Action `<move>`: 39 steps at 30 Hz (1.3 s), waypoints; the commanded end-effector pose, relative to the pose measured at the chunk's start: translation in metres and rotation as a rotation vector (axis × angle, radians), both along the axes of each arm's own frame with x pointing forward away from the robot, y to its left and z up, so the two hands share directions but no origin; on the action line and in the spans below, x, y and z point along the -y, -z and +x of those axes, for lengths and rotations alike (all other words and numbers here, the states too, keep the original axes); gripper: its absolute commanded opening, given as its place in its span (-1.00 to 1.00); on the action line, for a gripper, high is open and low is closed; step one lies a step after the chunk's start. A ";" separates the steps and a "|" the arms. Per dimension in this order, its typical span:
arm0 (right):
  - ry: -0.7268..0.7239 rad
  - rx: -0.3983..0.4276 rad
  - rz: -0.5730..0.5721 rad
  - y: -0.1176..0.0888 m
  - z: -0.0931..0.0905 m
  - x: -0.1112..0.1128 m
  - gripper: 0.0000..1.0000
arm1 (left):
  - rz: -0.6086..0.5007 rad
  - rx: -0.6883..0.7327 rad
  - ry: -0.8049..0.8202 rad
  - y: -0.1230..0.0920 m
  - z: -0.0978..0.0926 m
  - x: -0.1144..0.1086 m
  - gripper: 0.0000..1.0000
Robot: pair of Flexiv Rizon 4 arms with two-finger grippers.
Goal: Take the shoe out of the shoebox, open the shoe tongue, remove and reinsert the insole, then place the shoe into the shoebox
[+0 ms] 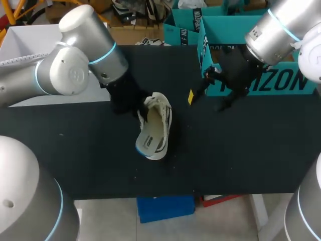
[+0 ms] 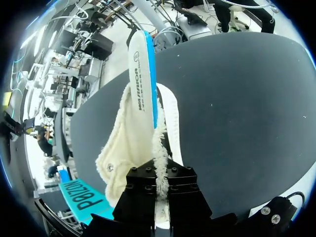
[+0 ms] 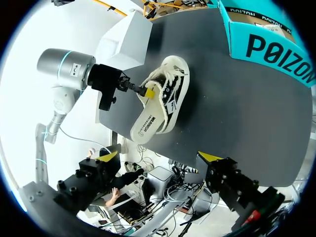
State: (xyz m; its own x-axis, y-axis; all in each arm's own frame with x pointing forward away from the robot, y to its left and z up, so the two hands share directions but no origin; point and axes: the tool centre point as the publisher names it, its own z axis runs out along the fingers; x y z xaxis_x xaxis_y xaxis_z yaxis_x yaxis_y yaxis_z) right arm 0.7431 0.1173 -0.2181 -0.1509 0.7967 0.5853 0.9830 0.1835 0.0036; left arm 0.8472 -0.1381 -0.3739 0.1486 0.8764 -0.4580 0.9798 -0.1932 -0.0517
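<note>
The left gripper [image 2: 159,180] was closed on the fleecy edge of the shoe's opening, its fingers pinched tight with the pale material between them. The insole ran free of the fingers, blue edge showing, and poked past the heel of the shoe [image 3: 174,91]. The shoe sat upright on the dark table [image 1: 241,150], out of the box, opening turned toward the robot.

The right gripper [image 3: 159,157] hung spread wide and empty above the table, apart from the shoe, between it and the teal shoebox [image 1: 261,83] at the far right. A white box [image 1: 20,45] sat at the far left corner, clear of the work.
</note>
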 end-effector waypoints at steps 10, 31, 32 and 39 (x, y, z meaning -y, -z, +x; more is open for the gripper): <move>-0.001 -0.001 -0.002 0.000 0.001 0.000 1.00 | -0.016 -0.006 -0.073 -0.017 -0.019 0.005 1.00; -0.001 -0.001 -0.002 0.000 0.001 0.000 1.00 | -0.203 -0.090 -0.225 -0.014 -0.096 -0.013 0.80; -0.001 -0.001 -0.002 0.000 0.001 0.000 1.00 | -0.210 -0.090 -0.237 -0.012 -0.097 -0.013 0.51; -0.001 -0.001 -0.002 0.000 0.001 0.000 1.00 | -0.245 -0.076 -0.308 -0.004 -0.099 -0.012 -0.51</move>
State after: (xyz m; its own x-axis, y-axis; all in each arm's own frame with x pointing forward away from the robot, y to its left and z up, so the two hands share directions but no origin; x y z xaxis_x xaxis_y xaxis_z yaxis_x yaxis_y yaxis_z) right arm 0.7432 0.1171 -0.2180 -0.1513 0.7971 0.5846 0.9829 0.1841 0.0034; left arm 0.7547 -0.1266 -0.3649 -0.1452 0.7658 -0.6265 0.9850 0.0525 -0.1641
